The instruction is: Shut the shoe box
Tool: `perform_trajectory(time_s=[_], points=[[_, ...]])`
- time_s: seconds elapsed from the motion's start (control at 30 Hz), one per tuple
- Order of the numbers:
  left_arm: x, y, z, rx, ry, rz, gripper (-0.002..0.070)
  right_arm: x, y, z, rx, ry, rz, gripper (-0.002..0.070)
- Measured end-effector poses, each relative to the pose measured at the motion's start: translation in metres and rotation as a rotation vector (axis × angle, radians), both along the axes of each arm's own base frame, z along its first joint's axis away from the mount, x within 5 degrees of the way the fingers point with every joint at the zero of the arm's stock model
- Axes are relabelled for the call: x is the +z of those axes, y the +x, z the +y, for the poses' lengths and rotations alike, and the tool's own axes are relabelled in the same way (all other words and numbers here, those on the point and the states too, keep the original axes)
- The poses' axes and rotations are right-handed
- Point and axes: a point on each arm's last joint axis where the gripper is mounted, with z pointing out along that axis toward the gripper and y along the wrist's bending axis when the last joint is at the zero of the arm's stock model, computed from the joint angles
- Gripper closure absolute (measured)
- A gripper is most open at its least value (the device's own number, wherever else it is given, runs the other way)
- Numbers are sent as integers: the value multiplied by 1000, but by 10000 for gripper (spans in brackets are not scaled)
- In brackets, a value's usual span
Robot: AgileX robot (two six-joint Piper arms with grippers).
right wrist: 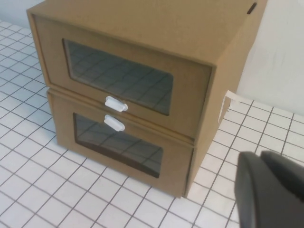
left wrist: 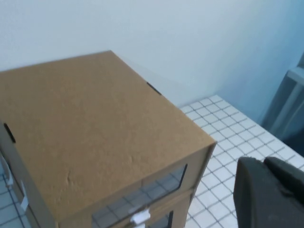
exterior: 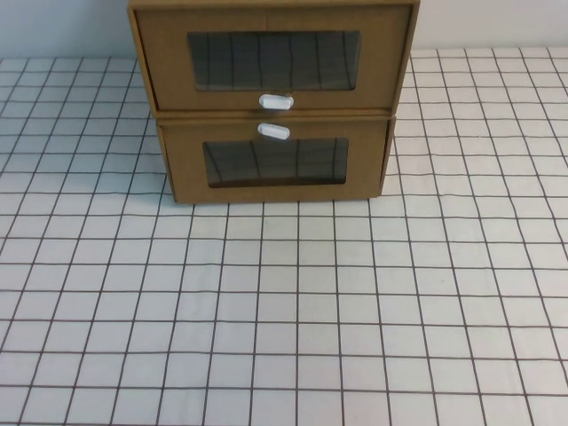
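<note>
The shoe box is the upper of two stacked brown cardboard drawers at the back middle of the table, with a clear window and a white tab handle just below it. Its front looks close to flush with its shell in the right wrist view. In the left wrist view I see its top. My left gripper is held back from the stack, fingers together and empty. My right gripper is well back from the stack, fingers together and empty. Neither gripper shows in the high view.
The lower cardboard drawer carries the shoe box and has its white handle above its window. The white gridded table spreads out in front. A pale wall stands close behind the stack.
</note>
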Motion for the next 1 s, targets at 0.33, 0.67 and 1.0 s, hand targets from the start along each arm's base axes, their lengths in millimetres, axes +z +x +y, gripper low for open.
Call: perform_trajectory(time_s=[0.33,0.67,1.0], points=[[-59,-56,11,0,97,92,680,-32,-43,-10,-1,10,8,689],[-162,-105,29,118,151,131,680,-54,-93,-21,-1,29,-73,689],[-233,-167,43,203,68,66,680,-94,-134,-31,-17,64,-113,689]])
